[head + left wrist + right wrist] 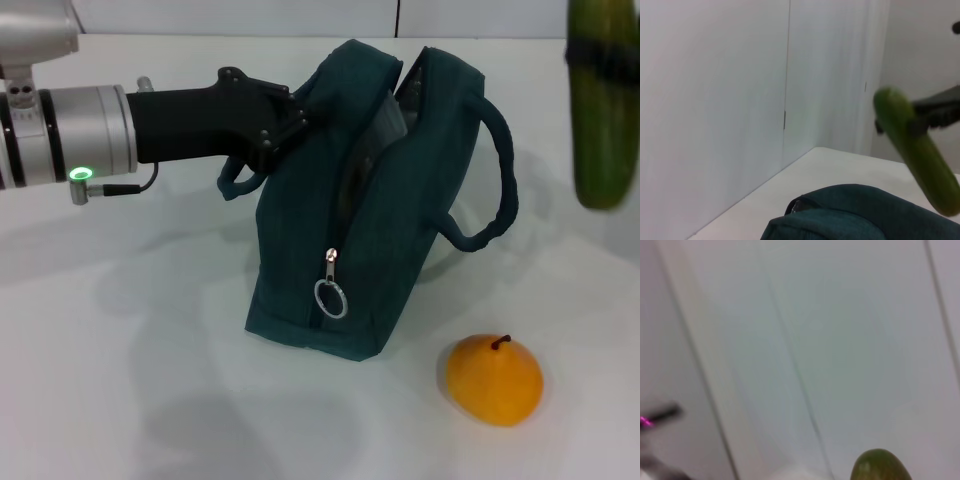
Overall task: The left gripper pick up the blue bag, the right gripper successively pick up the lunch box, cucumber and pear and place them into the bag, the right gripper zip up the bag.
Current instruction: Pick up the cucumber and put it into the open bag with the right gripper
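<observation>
The blue bag (370, 230) stands on the white table with its top gaping open and the zipper pull (331, 290) hanging down its front. My left gripper (292, 112) is shut on the bag's upper left rim. High at the right edge hangs the cucumber (603, 130), upright, with my right gripper (600, 55) shut on its upper part, off to the bag's right. The left wrist view shows the cucumber (917, 150) tilted above the bag (855, 215). The pear (495, 380) lies on the table at the bag's front right. The lunch box is out of view.
The bag's right handle (495, 170) loops outward toward the cucumber. White walls (740, 100) stand behind the table. The table (130, 380) is bare to the left and in front of the bag.
</observation>
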Motion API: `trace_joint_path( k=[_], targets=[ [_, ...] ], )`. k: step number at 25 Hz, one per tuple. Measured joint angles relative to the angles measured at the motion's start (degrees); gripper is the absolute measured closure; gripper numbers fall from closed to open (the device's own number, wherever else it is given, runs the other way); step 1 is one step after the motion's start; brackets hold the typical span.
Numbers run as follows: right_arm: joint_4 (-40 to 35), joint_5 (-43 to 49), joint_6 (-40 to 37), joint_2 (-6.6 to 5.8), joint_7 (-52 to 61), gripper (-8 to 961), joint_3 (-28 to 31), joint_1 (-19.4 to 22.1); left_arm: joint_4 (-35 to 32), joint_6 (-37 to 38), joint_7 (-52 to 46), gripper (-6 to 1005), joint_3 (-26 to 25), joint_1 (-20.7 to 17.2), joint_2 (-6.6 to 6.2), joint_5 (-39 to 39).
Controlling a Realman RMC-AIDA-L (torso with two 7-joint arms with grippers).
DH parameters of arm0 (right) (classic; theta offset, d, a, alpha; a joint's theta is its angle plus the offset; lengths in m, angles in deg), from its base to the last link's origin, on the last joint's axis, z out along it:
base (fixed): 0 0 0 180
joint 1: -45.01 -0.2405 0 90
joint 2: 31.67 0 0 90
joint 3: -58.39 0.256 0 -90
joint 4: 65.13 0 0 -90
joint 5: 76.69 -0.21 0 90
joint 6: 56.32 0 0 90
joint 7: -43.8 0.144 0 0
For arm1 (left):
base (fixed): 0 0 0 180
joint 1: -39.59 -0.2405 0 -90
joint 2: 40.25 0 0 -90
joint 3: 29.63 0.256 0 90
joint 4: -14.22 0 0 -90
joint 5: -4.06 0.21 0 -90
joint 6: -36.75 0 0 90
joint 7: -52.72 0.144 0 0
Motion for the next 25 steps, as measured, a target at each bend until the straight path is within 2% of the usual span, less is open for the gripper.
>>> trace_joint_path(
  k=[2, 5, 11, 13, 19, 25],
  targets=[
    [3.94, -5.95, -1.71, -0.01, -5.07, 405, -0.25, -1.26, -0.17, 0.04, -0.14, 957, 0.01, 0.09, 0.00, -0.06],
    [11.90, -12.09, -5.62, 0.10, -11.15, 405, -0.35, -5.54, -0.48, 0.36, -0.46, 957, 0.00, 0.19, -0.03, -0.88],
    [23.69, -17.61, -10.72, 0.49, -21.14, 404, -0.42, -12.26, -0.65, 0.83, -0.54, 958, 0.03, 0.67, -0.07, -1.58],
    [28.12, -19.53, -10.93, 0.62, -25.68, 404, -1.10, -14.79, -0.66, 0.84, -0.64, 958, 0.07, 0.81, -0.08, -1.59],
    [34.93, -22.17, -9.76, 0.86, -32.14, 404, -3.08, -18.28, -0.65, 0.89, -0.69, 957, 0.10, 1.26, -0.09, -1.61],
    [42.57, -27.55, -7.46, 0.97, -40.24, 404, -10.01, -21.15, -0.24, 0.35, -0.69, 958, 1.45, 2.55, -0.09, -1.52]
  ],
)
